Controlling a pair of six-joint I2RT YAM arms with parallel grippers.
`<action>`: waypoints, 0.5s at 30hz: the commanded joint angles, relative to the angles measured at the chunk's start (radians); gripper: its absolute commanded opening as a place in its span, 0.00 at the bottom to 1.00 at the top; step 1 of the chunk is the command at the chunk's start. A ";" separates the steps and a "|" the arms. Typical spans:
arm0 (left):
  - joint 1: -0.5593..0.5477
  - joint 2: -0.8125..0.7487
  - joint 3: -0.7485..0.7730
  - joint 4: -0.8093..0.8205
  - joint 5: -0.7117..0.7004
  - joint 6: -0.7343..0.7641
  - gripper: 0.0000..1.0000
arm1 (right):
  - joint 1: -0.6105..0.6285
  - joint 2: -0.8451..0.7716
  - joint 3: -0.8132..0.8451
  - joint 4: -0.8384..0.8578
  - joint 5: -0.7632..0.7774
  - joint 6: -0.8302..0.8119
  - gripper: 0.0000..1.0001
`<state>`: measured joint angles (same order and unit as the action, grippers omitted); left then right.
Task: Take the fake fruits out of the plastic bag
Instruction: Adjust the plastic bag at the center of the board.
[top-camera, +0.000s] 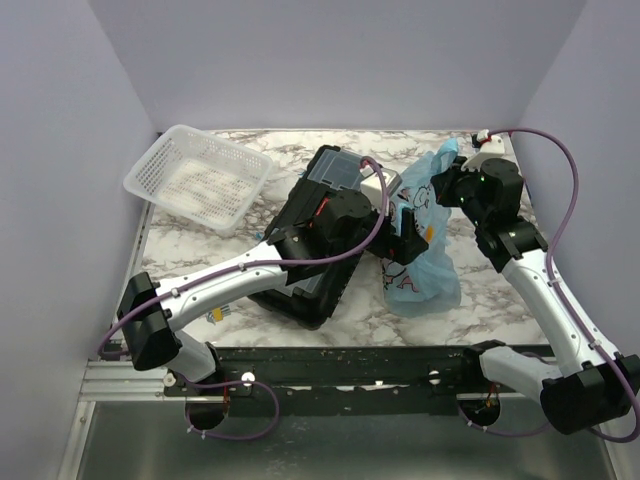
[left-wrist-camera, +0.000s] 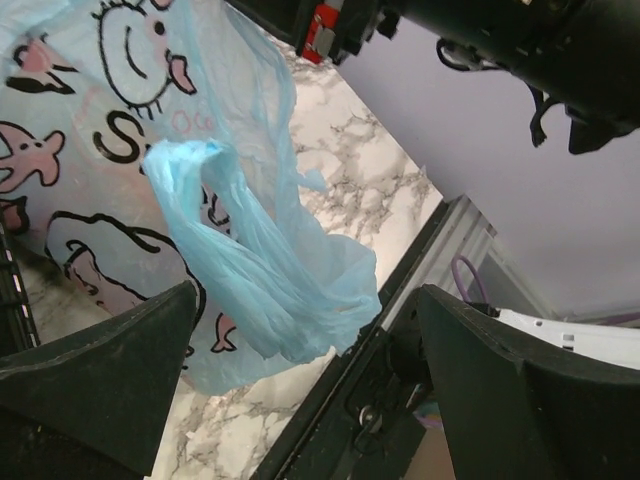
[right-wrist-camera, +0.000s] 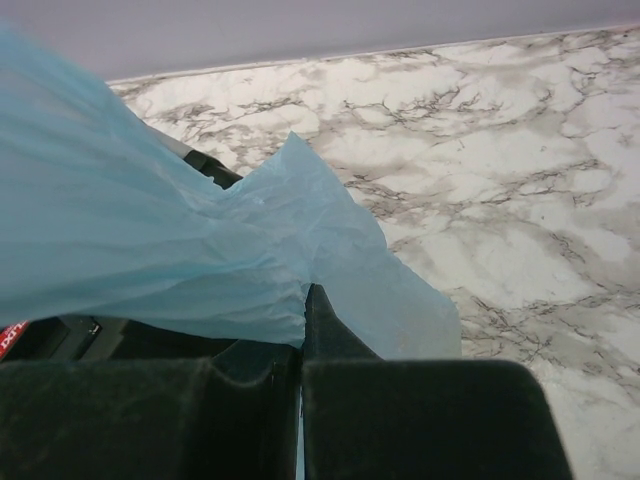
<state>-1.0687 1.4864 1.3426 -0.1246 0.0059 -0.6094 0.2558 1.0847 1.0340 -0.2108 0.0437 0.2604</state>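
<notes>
The light-blue plastic bag (top-camera: 421, 262) with its pink-and-black cartoon print stands right of centre on the marble table. My right gripper (top-camera: 447, 186) holds the bag's upper edge; in the right wrist view its jaws (right-wrist-camera: 303, 312) are pressed together on a fold of blue plastic (right-wrist-camera: 180, 250). My left gripper (top-camera: 402, 236) is at the bag's left side. In the left wrist view it (left-wrist-camera: 300, 385) is open wide, and a twisted strip of the bag (left-wrist-camera: 262, 275) hangs just beyond its fingertips, touching neither finger. The printed bag wall (left-wrist-camera: 90, 140) is behind the strip. The fake fruits are hidden.
A black toolbox (top-camera: 322, 262) lies under my left arm, just left of the bag. A white mesh basket (top-camera: 199, 178) sits tilted at the back left. A tiny yellow-blue item (top-camera: 217, 314) lies near the front edge. The black rail (top-camera: 400, 355) runs along the table's front.
</notes>
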 joint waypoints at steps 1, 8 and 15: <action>0.005 0.005 -0.007 0.020 0.105 -0.002 0.89 | 0.002 -0.016 0.023 0.008 -0.011 -0.002 0.04; 0.102 0.055 0.088 -0.022 0.307 0.039 0.57 | 0.002 -0.019 0.042 -0.017 0.075 0.026 0.11; 0.130 0.059 0.163 -0.084 0.447 0.135 0.13 | 0.002 0.007 0.113 -0.038 0.104 0.023 0.06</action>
<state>-0.9314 1.5547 1.4483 -0.1604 0.3115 -0.5507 0.2558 1.0847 1.0737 -0.2352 0.0956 0.2790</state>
